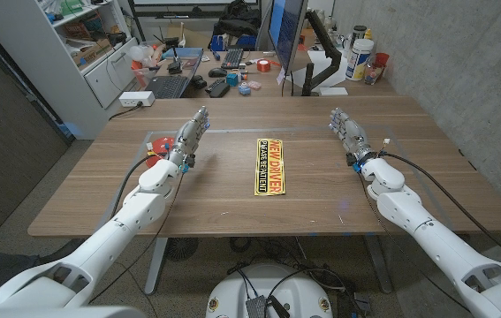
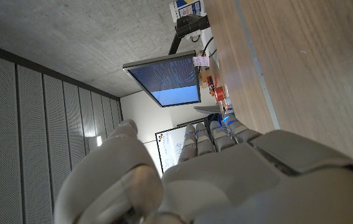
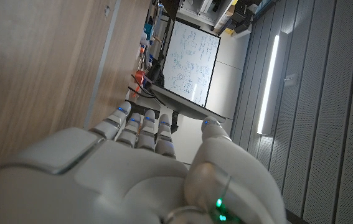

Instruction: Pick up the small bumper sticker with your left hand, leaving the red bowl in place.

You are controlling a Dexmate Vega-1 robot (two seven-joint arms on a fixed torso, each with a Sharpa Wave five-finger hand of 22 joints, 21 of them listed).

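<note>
The bumper sticker (image 1: 272,166) is a narrow yellow and black strip reading NEW DRIVER, lying flat at the middle of the wooden table (image 1: 232,208). My left hand (image 1: 188,139) is to its left, a hand's length away, fingers stretched toward the far edge and holding nothing. My right hand (image 1: 349,132) mirrors it to the sticker's right, also open and holding nothing. In the left wrist view the back of my left hand (image 2: 226,180) sits beside bare tabletop (image 2: 301,62). The right wrist view shows the back of my right hand (image 3: 132,174) with fingers straight.
Behind the table stands a cluttered desk with a keyboard (image 1: 167,86), a monitor (image 1: 287,31) and a red tape roll (image 1: 263,65). White bottles (image 1: 361,58) stand at the back right. Something red lies on the table beside my left wrist.
</note>
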